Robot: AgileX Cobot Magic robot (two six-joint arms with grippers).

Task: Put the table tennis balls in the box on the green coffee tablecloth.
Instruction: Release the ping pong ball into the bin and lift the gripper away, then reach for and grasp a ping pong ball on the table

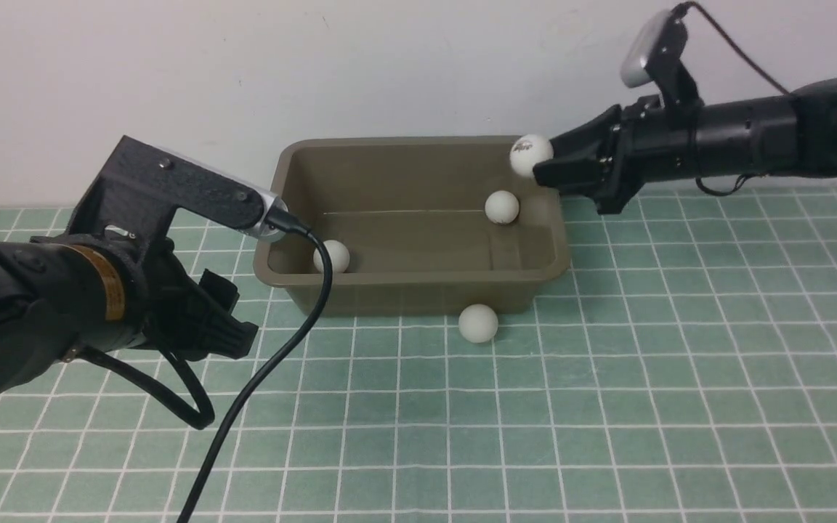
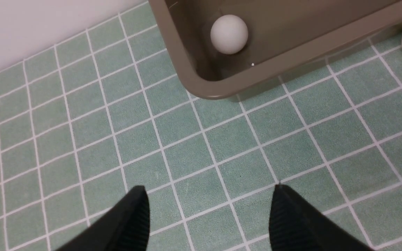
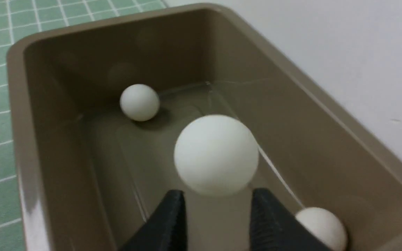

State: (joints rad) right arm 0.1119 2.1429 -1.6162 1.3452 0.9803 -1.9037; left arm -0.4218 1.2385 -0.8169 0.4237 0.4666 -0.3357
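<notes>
Right hand (image 3: pixel 217 197) over the far right corner of the rectangular olive-brown plastic box (image 1: pixel 418 294), fingers (image 3: pixel 173 216) narrowly parted, small matte white plastic table tennis ball (image 1: pixel 531 154) at their very tips, pinched or just let go, cannot tell; left hand (image 1: pixel 235 328) wide open and empty above the teal-green white-gridded tablecloth (image 1: pixel 607 407). Two more on the box floor, left-end ball (image 1: pixel 331 256) and right-end ball (image 1: pixel 501 207), plus a stray ball (image 1: pixel 477 322) on the cloth just beside the near wall. Likely to clip the rim or bounce off the hard floor and hop out if dropped this close to the corner.
</notes>
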